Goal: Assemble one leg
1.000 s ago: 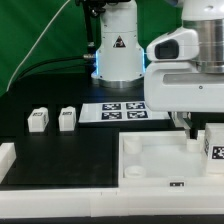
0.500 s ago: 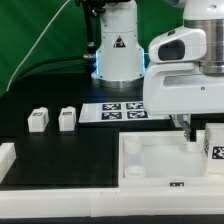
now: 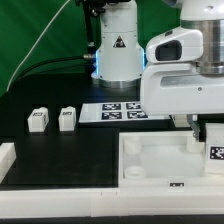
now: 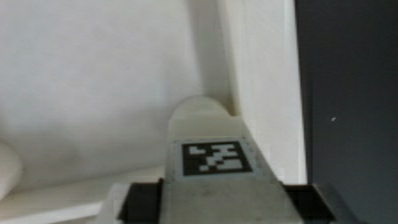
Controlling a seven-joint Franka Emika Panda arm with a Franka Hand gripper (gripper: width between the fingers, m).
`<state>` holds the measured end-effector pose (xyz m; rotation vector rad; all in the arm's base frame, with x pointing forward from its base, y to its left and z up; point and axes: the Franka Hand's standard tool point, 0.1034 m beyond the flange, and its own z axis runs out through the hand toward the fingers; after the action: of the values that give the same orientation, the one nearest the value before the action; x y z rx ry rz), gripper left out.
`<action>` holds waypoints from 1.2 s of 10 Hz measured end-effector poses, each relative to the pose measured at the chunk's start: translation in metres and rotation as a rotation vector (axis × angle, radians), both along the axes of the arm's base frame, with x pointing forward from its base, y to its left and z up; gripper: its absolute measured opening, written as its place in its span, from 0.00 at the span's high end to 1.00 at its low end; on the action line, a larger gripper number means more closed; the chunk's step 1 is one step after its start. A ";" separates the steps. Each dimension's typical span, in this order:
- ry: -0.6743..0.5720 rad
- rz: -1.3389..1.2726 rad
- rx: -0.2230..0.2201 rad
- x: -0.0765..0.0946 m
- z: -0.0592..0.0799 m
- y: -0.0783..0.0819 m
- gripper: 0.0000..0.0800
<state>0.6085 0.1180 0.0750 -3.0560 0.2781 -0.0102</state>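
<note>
My gripper [image 3: 202, 131] is over the near right corner of the large white panel [image 3: 150, 158] in the exterior view and is shut on a leg [image 3: 214, 150], a small white block with a black-and-white tag. In the wrist view the leg [image 4: 217, 140] sits between the two dark fingers [image 4: 146, 203] of the gripper [image 4: 217, 203]. Its tip lies on the panel [image 4: 89, 80], beside the raised edge next to the black table [image 4: 347, 80]. Two more legs [image 3: 38, 120] [image 3: 68, 119] stand on the table at the exterior view's left.
The marker board [image 3: 122, 110] lies flat behind the panel, in front of the robot base [image 3: 117, 50]. A white rail [image 3: 6, 158] runs along the table's left and front edges. A green cloth hangs behind.
The gripper and the held leg have barely moved. The two legs at the left have not moved.
</note>
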 end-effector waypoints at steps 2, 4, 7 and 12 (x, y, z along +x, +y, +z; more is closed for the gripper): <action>0.002 -0.030 0.001 0.000 0.000 0.000 0.63; 0.010 -0.133 0.005 0.000 0.000 0.000 0.63; 0.040 -0.476 0.017 -0.002 -0.001 0.002 0.63; 0.111 -1.048 0.061 -0.004 -0.001 0.010 0.63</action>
<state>0.6048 0.1282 0.0739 -2.4716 1.7551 0.1046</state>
